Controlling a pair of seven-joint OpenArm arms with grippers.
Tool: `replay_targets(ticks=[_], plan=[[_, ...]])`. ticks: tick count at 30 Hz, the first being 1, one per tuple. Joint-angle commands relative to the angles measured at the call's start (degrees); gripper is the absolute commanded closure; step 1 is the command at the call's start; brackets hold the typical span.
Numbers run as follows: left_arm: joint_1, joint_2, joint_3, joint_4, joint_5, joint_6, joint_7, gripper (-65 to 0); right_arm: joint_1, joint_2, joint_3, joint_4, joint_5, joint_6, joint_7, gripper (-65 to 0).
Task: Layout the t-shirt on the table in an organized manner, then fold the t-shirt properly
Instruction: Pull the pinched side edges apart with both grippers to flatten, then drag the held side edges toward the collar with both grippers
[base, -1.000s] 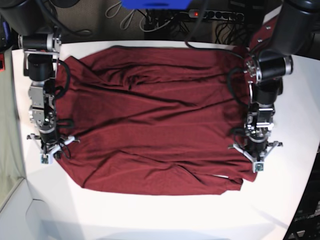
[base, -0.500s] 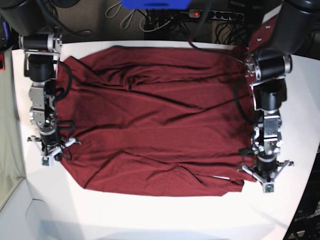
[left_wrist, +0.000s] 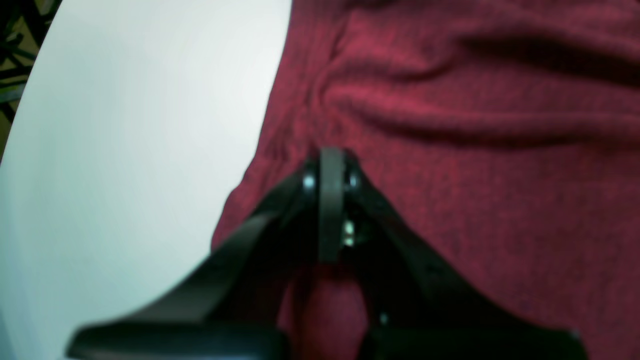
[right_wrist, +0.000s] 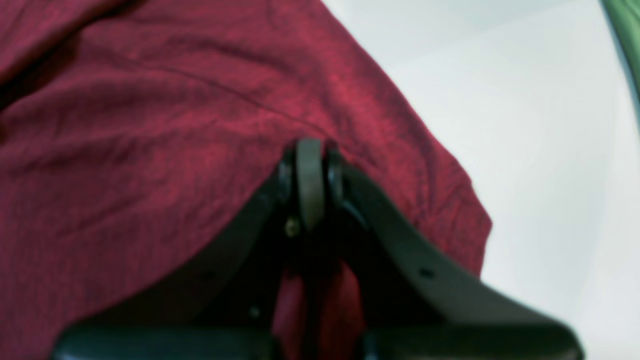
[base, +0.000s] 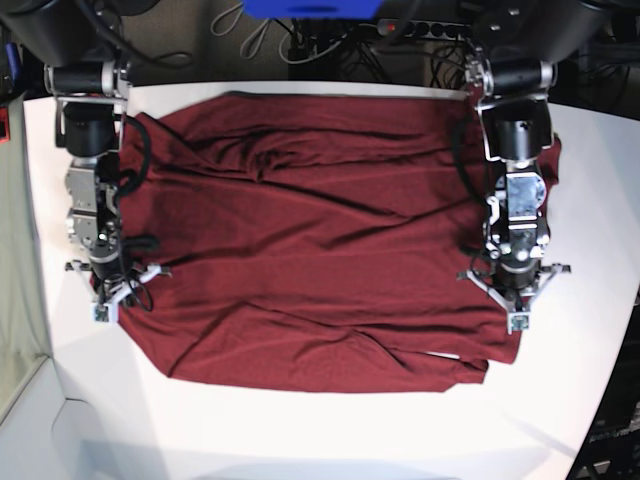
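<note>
The dark red t-shirt (base: 300, 230) lies spread and wrinkled across the white table (base: 300, 430). My left gripper (base: 517, 320) is at the cloth's right hem in the base view. In the left wrist view its jaws (left_wrist: 331, 155) are shut on the t-shirt (left_wrist: 475, 150), with folds running toward the tips and bare table (left_wrist: 125, 125) beside it. My right gripper (base: 102, 312) is at the shirt's left edge. In the right wrist view it (right_wrist: 309, 145) is likewise shut on the t-shirt (right_wrist: 150, 150), close to a cloth corner next to the table (right_wrist: 525, 100).
A power strip with cables (base: 420, 28) and a blue object (base: 310, 8) sit behind the table's far edge. The table's curved edge (base: 610, 380) runs down the right side. Something green (right_wrist: 625, 40) shows past the table in the right wrist view.
My left arm swung toward the near edge, then came back up along the shirt's right hem. The right gripper crept slightly up and inward. A sleeve now shows at the upper right.
</note>
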Motion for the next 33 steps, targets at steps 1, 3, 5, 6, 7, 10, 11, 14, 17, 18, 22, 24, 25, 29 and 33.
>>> replay_targets(ticks=[1, 3, 5, 6, 7, 10, 11, 14, 17, 18, 22, 24, 25, 29, 33], plan=[[-1.69, -0.35, 0.04, -0.62, 0.10, 0.40, -1.19, -0.2, 2.03, 0.69, 0.16, 0.25, -0.08, 0.17, -0.01, 0.0], [-2.31, -0.35, 0.13, -3.44, 0.10, 0.40, -3.91, -0.2, 2.20, 0.69, 0.16, -0.28, -0.08, 0.17, -0.01, 0.0], [-4.15, -0.35, 0.22, -8.18, 0.10, 0.40, -8.31, -0.2, 2.82, 0.69, 0.16, -2.13, -0.17, 0.17, -0.01, 0.0], [-5.21, -0.35, 0.22, -11.61, 0.19, 0.40, -10.68, -0.2, 3.79, 0.69, 0.16, -3.36, -0.17, 0.17, 0.08, 0.0], [-6.44, -0.35, 0.22, -15.13, 0.19, 0.49, -12.97, -0.2, 4.84, 0.69, 0.08, -4.77, -0.17, 0.17, 0.08, 0.0], [-10.31, -1.23, 0.22, -24.80, 0.28, 0.84, -19.30, -0.2, 7.48, 0.77, 0.08, -8.99, -0.17, 0.17, 0.08, 0.0], [-11.80, -1.58, 0.22, -27.53, 0.28, 0.84, -21.32, -0.2, 8.01, 0.77, 0.08, -9.69, -0.17, 0.17, 0.08, 0.0], [-15.50, -2.29, 0.22, -33.77, 0.28, 0.93, -25.89, -0.2, 8.89, 1.30, -0.01, -10.57, -0.17, 0.17, 0.16, 0.0], [-17.52, -4.13, 0.13, -35.61, 0.19, 0.93, -28.00, -0.2, 10.82, 1.48, -0.01, -10.83, -0.25, 0.17, 2.01, 0.0], [-17.78, -4.49, 0.13, -35.61, 0.19, 0.93, -28.18, -0.2, 10.99, 1.57, -0.01, -10.83, -0.25, 0.17, 2.71, 0.0], [-20.77, -5.89, 0.13, -35.61, 0.10, 0.93, -28.27, -0.2, 12.49, 2.71, 0.08, -10.83, -0.25, 0.17, 5.70, 0.0], [-21.91, -6.07, 0.04, -35.44, 0.10, 0.93, -28.27, -0.2, 12.75, 2.97, 0.34, -10.39, -0.25, 0.17, 6.05, 0.0], [-22.44, -6.07, 0.04, -34.73, 0.10, 0.93, -28.27, -0.2, 12.93, 3.32, 0.43, -9.86, -0.17, 0.17, 6.05, 0.0], [-22.88, -5.89, 0.04, -29.99, 0.10, 0.93, -28.00, -0.2, 13.72, 3.68, 0.51, -8.46, -0.17, 0.17, 5.70, 0.0], [-22.79, -4.75, 0.04, -23.83, 0.10, 0.93, -24.49, -0.2, 13.37, 4.73, 0.51, -8.46, 0.01, 0.17, 5.53, 0.0]])
